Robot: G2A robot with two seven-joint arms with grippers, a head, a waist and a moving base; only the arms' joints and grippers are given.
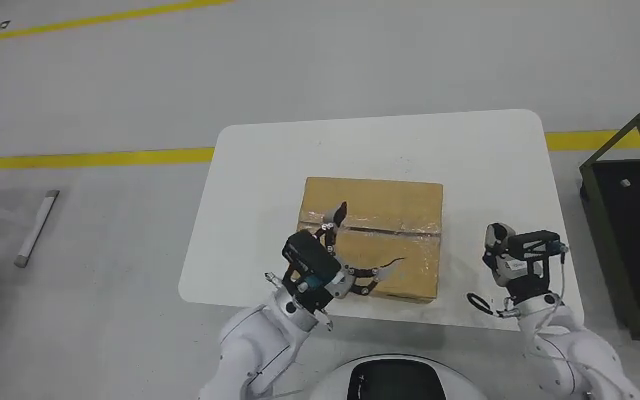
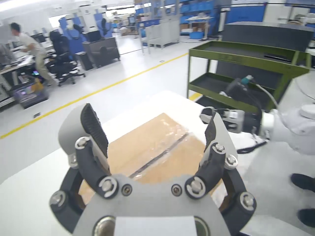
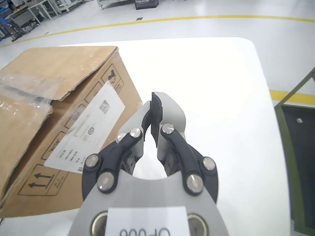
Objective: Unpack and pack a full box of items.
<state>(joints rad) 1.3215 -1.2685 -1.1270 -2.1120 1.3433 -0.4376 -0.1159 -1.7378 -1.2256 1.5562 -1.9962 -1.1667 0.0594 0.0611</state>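
The left claw (image 2: pixel 150 115) is hovering over the near left part of the box (image 1: pixel 390 205), its fingers spread wide and gripping nothing. The cardboard box is sitting in the middle of the desk (image 1: pixel 260 180), close to the near edge, with clear tape running along its closed top seam. The right claw (image 3: pixel 152 109) is moving just beside the box's right side, above the desk's near right corner, fingers pressed almost together and empty. The work looks to be at the unpacking start, opening the box. The next move likely calls for catching the tape or a flap edge along the seam.
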